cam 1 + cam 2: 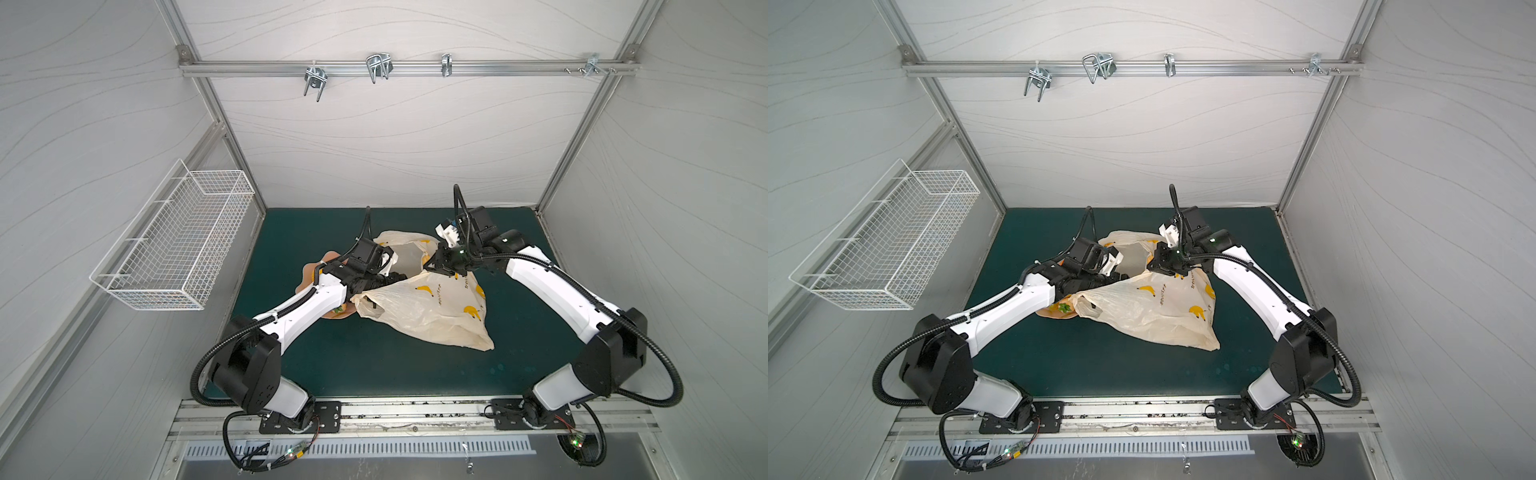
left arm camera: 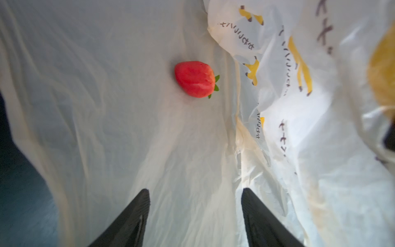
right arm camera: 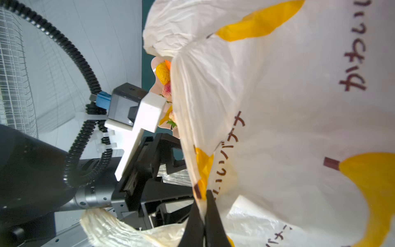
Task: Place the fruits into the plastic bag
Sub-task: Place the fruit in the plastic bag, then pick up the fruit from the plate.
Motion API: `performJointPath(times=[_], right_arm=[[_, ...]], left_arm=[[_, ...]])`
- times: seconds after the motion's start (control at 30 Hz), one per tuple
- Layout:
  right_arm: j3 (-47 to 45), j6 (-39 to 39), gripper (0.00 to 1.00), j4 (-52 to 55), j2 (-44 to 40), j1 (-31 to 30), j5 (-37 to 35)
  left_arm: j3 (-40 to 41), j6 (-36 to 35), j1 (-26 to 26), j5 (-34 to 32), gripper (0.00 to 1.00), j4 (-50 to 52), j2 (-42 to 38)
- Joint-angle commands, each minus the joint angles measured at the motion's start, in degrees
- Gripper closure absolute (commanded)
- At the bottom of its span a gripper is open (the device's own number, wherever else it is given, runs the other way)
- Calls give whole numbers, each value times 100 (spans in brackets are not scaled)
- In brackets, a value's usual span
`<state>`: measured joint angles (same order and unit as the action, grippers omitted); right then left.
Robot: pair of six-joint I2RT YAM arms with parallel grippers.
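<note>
my left pincer (image 2: 195, 190) is reaching inside the plastic bag (image 1: 432, 307), its fingers spread apart with nothing between them. the strawberry (image 2: 195, 79) lies free on the bag's inner film, straight ahead of my fingertips and well clear of them. its long axis runs across my line of reach, with the green cap turned toward the printed wall of the bag. so that fruit looks delivered.

my right pincer (image 3: 204, 203) is clamped on the bag's upper edge and holds the mouth lifted, so the opening stands up off the worktop (image 1: 374, 365).

the rest of the fruits (image 3: 163, 73) sit on the pinkish plate (image 1: 307, 270), which lies just beside the bag's mouth on my left side, partly under my left forearm. in a top view a green leaf top (image 1: 1064, 308) shows there. i cannot tell how many pieces remain.

what matters next, as i judge it, is that the plate lies behind my left pincer, opposite to the way it points. my left arm is the nearer one, so it should back straight out through the mouth without snagging the film and then turn to the plate. my right should not let go.
</note>
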<state>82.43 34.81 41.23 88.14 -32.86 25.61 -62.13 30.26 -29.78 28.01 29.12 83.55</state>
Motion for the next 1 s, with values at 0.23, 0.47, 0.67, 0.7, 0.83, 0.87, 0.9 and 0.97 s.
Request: performJointPath(times=[0.23,0.47,0.67,0.7,0.83,0.87,0.9,0.97], right_arm=[[-28,-289,100,412,-203,52,-231],[-23,-291,100,428,-281,44,-225],[9,-321,100,482,-324,34,-206],[10,-317,100,491,-339,35,-202],[4,-320,100,500,-350,17,-213],[18,-325,100,508,-350,17,-222],[25,-337,100,517,-350,18,-222],[50,-352,100,551,-341,17,-219]], left_arm=[[-616,649,393,-1496,25,841,-994],[-1129,243,800,-2451,25,2189,-934],[-1170,-388,1737,-2457,22,2815,-876],[-1128,-479,1953,-2386,22,2858,-845],[-1143,-1076,2212,-2476,23,2941,-673],[-1159,-1179,2221,-2493,23,2941,-612],[-1181,-1289,2236,-2527,23,2942,-542],[-1196,-1407,2276,-2572,24,2913,-410]])
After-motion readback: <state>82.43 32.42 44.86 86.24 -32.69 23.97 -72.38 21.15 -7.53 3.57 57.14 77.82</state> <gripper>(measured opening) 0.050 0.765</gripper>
